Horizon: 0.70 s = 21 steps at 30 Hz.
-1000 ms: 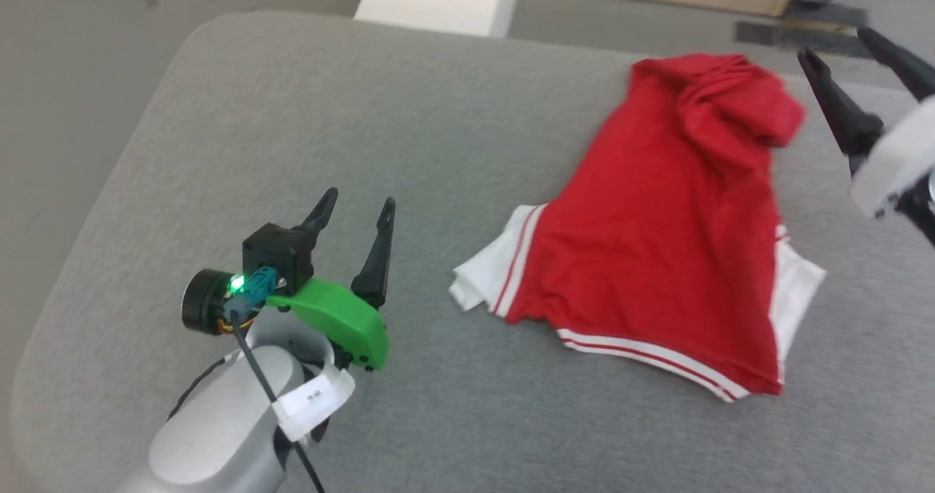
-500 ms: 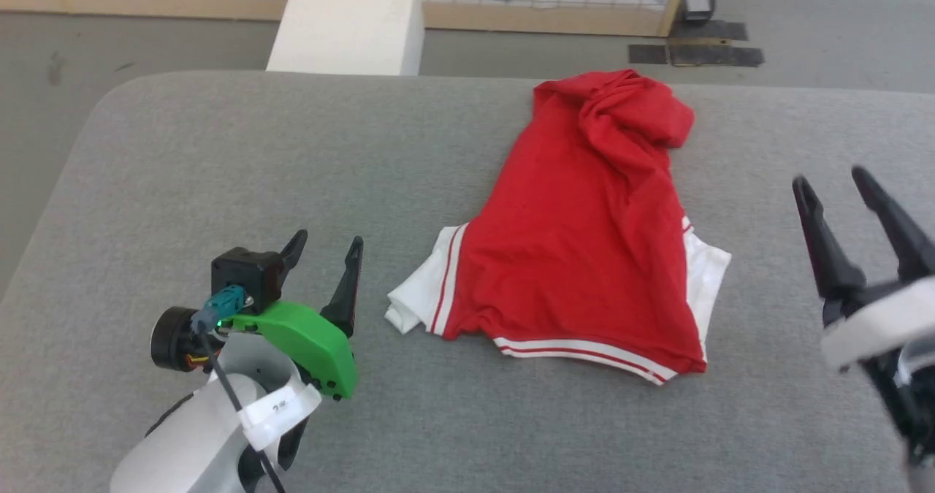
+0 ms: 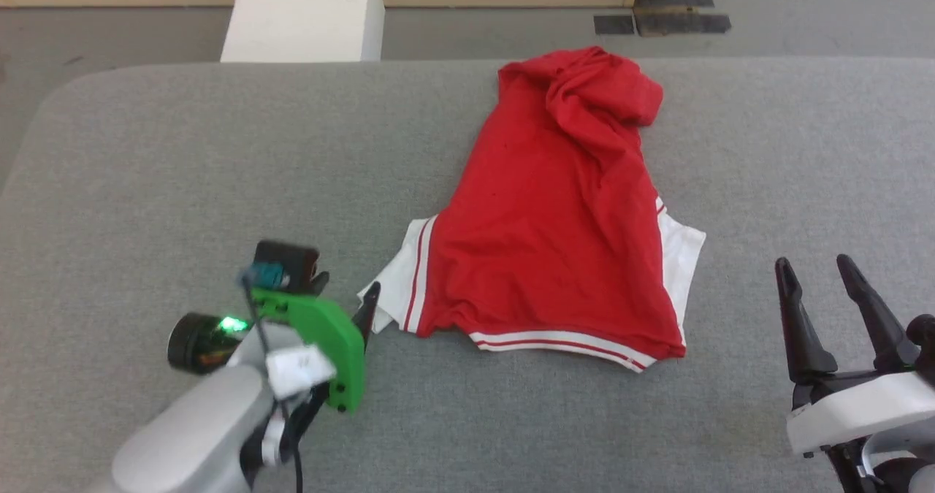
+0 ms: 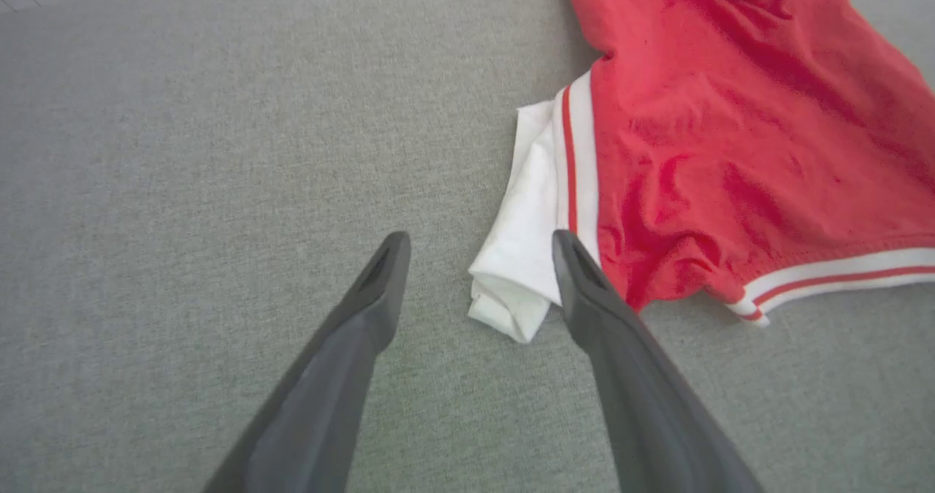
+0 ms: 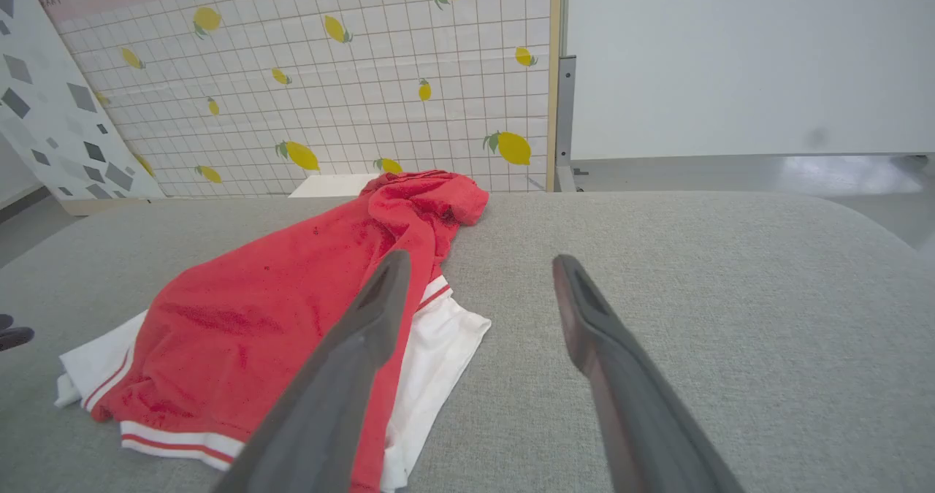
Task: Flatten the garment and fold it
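Observation:
The garment (image 3: 562,223) is a red jersey with white-and-red striped trim, lying crumpled on the grey padded table (image 3: 182,150). Its far end is bunched up and white lining shows at both near corners. My left gripper (image 3: 343,296) is open right at the garment's near left white corner. In the left wrist view that white corner (image 4: 518,274) lies between the spread fingers of the left gripper (image 4: 480,241), close to the right one. My right gripper (image 3: 813,266) stands open over bare table to the right of the garment (image 5: 277,296), apart from it, with nothing between the fingers (image 5: 380,310).
A white block (image 3: 303,14) stands just beyond the table's far edge. Behind it are a wooden-framed wall of lemon-print tiles (image 5: 329,77) and dark tape patches (image 3: 661,22) on the floor. The table's left end is rounded.
The head camera has swung, shifting the whole picture. My left gripper has closed in on the garment's near white corner. My right gripper has come from the garment's far right end toward the near side.

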{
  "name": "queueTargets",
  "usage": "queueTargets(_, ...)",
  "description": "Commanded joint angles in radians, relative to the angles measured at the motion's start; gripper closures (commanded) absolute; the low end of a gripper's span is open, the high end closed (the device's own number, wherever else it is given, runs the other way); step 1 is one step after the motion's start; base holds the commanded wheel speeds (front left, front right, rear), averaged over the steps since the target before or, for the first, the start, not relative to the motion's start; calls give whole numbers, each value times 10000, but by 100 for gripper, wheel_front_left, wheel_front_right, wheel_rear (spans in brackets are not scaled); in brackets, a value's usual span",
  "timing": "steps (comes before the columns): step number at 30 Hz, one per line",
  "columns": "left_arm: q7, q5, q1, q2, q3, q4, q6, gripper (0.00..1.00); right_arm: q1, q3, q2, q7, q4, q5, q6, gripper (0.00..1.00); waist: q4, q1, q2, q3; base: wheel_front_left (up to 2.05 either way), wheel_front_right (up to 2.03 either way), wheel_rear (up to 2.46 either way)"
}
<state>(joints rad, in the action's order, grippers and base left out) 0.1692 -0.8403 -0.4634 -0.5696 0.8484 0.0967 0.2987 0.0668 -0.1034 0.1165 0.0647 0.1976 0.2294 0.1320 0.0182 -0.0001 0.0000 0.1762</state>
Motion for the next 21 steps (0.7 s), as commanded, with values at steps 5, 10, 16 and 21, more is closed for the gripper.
queueTargets(5,2320,-696,-1256,-16,142,106,-13,0,-41,-95,-19,108,286,-158,-13,0,-389,1,0,660,0,0,0)
queueTargets(10,4212,-833,-1893,-223,525,304,364,0,-136,-120,-52,110,337,-214,-13,0,-585,1,0,1039,0,0,0)
queueTargets(16,5104,-692,-2014,-312,927,422,710,15,-160,-98,-127,55,323,-292,-13,0,-657,1,0,1363,0,0,0)
queueTargets(21,4722,-801,-1736,-220,846,269,672,100,-132,-112,-154,100,229,-373,-13,0,-493,1,0,1330,0,0,0)
